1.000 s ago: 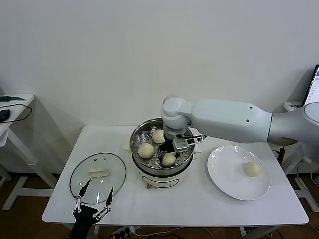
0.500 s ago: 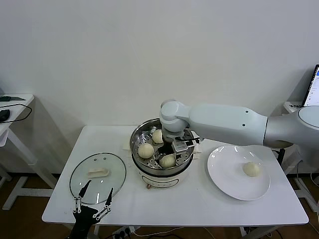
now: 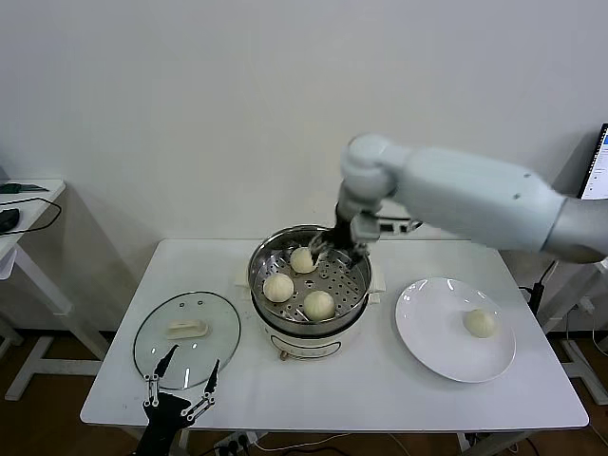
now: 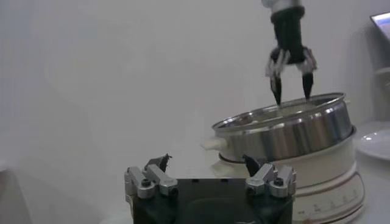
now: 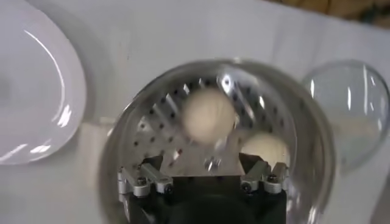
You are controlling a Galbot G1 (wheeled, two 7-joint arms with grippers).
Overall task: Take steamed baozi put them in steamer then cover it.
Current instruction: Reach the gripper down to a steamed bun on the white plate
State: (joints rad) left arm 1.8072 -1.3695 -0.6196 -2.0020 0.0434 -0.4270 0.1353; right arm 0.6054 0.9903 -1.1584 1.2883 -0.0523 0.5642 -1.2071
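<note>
Right gripper [image 3: 339,250]: jaws spread, empty, above the steamer's far rim.
Steamer [image 3: 285,325]: directly below it — three steamed baozi [image 3: 318,304] inside.
Plate [image 3: 427,332]: beside it, holding the fourth bun [image 3: 480,323] — likely next.
Cover [image 3: 186,334]: well away on the table, near the open, idle left gripper [image 3: 180,377].

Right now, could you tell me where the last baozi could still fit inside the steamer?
The steamer holds three baozi along its far, left and near sides. The perforated tray is bare on its right, under the open right gripper. The fourth baozi waits on the plate.
</note>
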